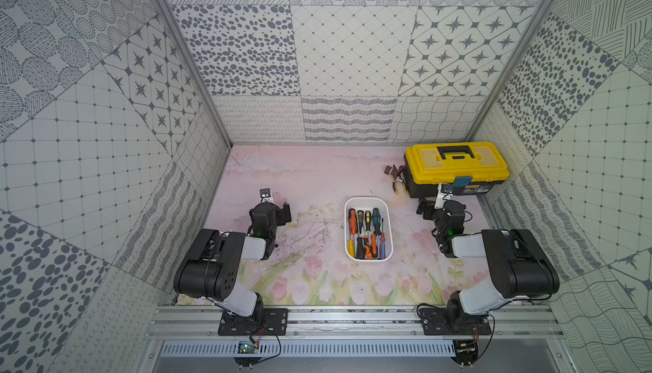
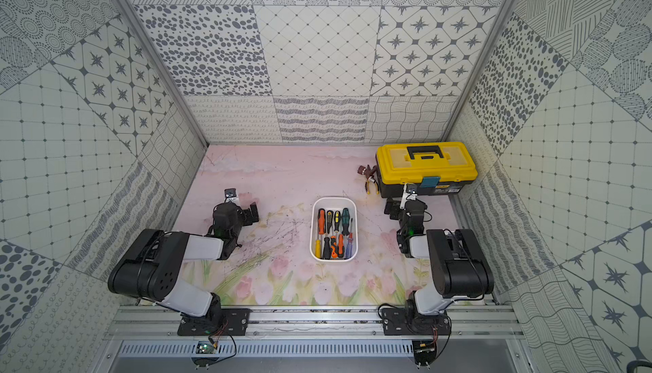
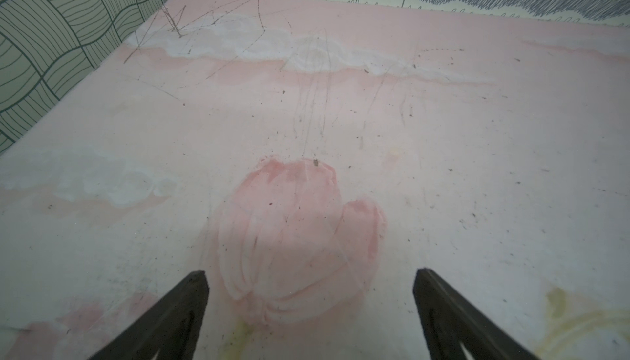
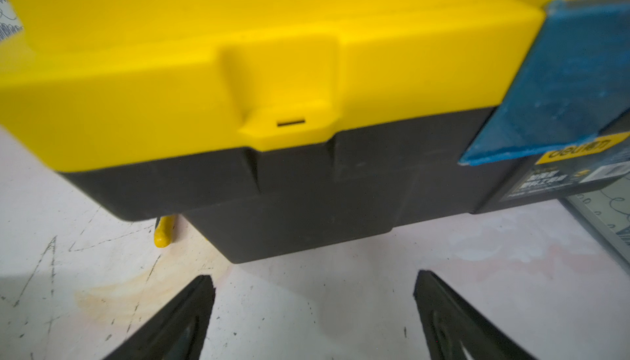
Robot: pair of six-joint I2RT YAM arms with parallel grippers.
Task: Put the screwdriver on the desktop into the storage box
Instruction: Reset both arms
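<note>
- The desktop (image 1: pixel 310 184), a flat pale pink surface printed with tulips and scuffed with dark scratches, is showing just the thin grey shaft tip of a loose screwdriver, at the left edge of my left wrist view.
- A big yellow-lidded black plastic toolbox (image 1: pixel 457 163) is sitting shut at the far right, just ahead of my right gripper (image 4: pixel 313 276).
- The storage box (image 1: pixel 346 233), a shallow white plastic tray with rounded corners, is sitting between my two arms, nearer the right one.
- I am holding both grippers spread wide and empty. My left gripper (image 3: pixel 310 273) is hovering over the flowered surface, well to the left of the tray.
- Several bright-handled screwdrivers (image 1: pixel 367 217) are lying inside the tray, their long axes running front to back along its long sides.
- Yellow-handled pliers (image 1: pixel 400 187) are lying beside the toolbox's left end.
</note>
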